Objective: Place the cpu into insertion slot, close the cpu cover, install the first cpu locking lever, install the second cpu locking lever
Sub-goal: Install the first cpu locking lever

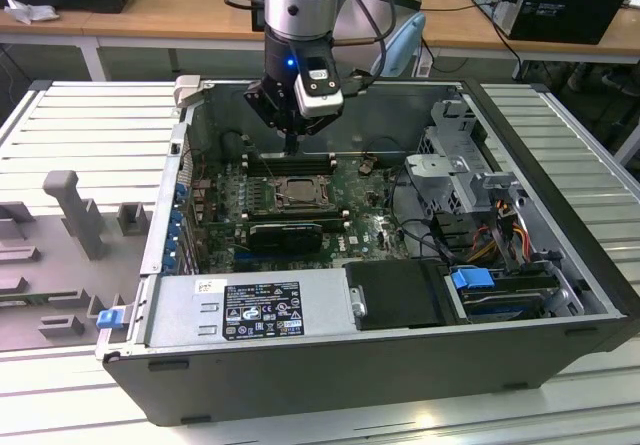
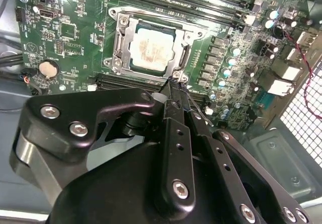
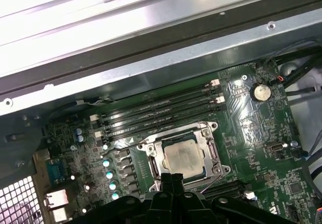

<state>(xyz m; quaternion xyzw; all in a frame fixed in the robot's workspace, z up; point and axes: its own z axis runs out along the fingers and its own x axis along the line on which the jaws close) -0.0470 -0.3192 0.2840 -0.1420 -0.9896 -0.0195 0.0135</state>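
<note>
— Where to look for the cpu (image 2: 149,48)?
— Down in the insertion slot (image 2: 115,57), lying flat, silver face up, framed by the cpu cover (image 2: 132,27) lowered around it.
— And relative to the fingers (image 2: 172,95)?
— Just past their tips. Pressed together, nothing visible between them, and pointing down at one corner of the socket. Not touching the metal frame there but hanging above it.
— Edges to mind?
— Long black memory slots (image 3: 161,110) running close along the socket's far side, with more just beside its near side, partly under the fingers. Beyond the far rows, the grey case wall (image 3: 151,63).
— Room for moving?
— Open case top in the exterior view. A black card (image 1: 285,235) close beside the socket on the camera's side. Drive bays (image 1: 450,170) well apart, toward the exterior view's right. All of it resting on the ribbed desk (image 1: 90,115).
</note>
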